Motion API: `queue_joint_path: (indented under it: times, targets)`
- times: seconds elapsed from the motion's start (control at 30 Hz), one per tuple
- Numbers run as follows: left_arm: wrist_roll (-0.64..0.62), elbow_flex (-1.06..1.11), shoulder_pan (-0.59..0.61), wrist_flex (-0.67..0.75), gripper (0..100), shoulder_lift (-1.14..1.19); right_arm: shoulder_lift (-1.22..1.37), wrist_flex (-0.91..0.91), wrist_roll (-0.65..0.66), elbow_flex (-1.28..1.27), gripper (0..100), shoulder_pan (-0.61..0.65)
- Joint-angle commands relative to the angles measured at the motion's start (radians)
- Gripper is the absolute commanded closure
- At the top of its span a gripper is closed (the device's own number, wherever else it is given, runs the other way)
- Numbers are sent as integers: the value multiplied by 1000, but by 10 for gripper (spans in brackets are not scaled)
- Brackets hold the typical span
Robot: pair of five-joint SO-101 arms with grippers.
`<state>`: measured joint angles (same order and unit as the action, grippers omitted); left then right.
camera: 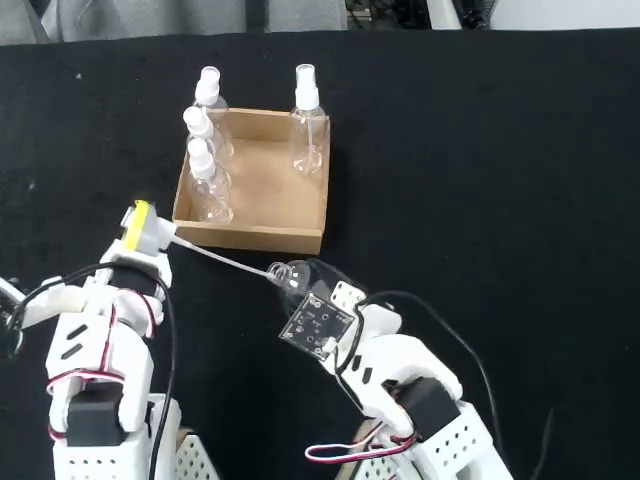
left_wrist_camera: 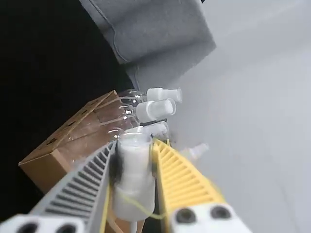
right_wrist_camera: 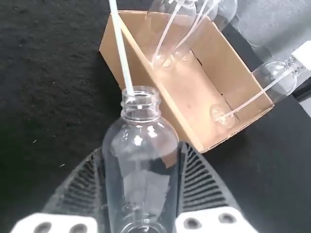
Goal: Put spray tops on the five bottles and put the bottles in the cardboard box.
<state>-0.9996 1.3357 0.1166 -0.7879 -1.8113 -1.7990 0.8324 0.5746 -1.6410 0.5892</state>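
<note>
A flat black cloth-covered table [camera: 500, 150] spans the scene. Creased grey fabric [camera: 150, 15] hangs along its far edge, with a plain white wall [left_wrist_camera: 252, 73] behind it, evenly lit.

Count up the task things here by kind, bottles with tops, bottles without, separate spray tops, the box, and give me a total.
Bottles with spray tops on: 4
Bottle without a top: 1
Separate spray top: 1
Cardboard box: 1
Total: 7
</note>
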Motion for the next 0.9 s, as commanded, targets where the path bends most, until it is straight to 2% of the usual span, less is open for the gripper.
queue_joint_path:
  times: [0.0, 0.07, 0.6, 0.7, 0.87]
  targets:
    - [71, -16, -53, 5, 970, -12, -117, -38, 6, 12, 988, 26]
    - [100, -15, -56, 5, 970, -12, -117, -38, 6, 12, 988, 26]
    - [98, -12, -71, 3, 970, -12, -117, -38, 5, 2, 988, 26]
    - [103, 10, -117, 5, 970, -12, -117, -40, -41, 4, 988, 26]
    - [103, 21, -119, 26, 970, -12, -117, -38, -55, 5, 988, 26]
